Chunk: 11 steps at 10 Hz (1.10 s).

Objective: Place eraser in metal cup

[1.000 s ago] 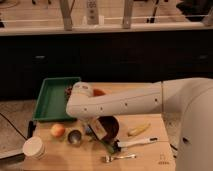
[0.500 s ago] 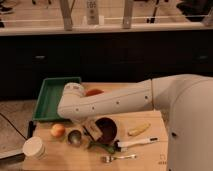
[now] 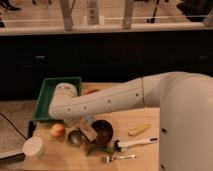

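As the arm has swung sideways, the tool (image 3: pixel 86 131), clamped shut, now sits just beside the metal cup (image 3: pixel 74 138); no eraser is discernible, but the drop seems close.

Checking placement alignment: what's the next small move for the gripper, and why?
Probably nudge the gripper a little toward the metal cup before releasing. It sits shut and well above the table, between that cup and the dark brown bowl, not squarely over the cup's opening. Whether it holds the eraser can't be seen.
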Motion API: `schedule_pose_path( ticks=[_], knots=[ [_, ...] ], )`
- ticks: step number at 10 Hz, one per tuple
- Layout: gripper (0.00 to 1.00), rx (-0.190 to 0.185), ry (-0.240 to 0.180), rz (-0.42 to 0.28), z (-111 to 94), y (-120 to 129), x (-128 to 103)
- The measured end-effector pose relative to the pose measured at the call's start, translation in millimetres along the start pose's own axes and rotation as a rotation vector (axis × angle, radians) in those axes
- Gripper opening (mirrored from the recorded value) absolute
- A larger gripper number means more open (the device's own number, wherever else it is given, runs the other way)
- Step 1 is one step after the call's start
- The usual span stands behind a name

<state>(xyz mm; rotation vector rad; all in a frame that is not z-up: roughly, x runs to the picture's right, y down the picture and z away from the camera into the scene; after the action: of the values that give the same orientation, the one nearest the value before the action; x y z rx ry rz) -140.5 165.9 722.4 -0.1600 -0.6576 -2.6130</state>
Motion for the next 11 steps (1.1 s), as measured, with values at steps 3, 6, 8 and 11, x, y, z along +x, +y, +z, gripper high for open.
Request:
schedule_pose_path(
  ticks=[3,6,8,11],
  knots=[
    [0.0,0.025,-0.006,-0.033,-1.0,-9.9,2.3],
    [0.0,0.044,-0.01,-0.064,-2.0,-16.0,2.6],
    [0.0,0.058,-0.013,-0.081,-2.1,-21.0,1.8],
    [0.0,0.068,-0.014,-0.104,-1.6,-23.3,0.4]
  ],
)
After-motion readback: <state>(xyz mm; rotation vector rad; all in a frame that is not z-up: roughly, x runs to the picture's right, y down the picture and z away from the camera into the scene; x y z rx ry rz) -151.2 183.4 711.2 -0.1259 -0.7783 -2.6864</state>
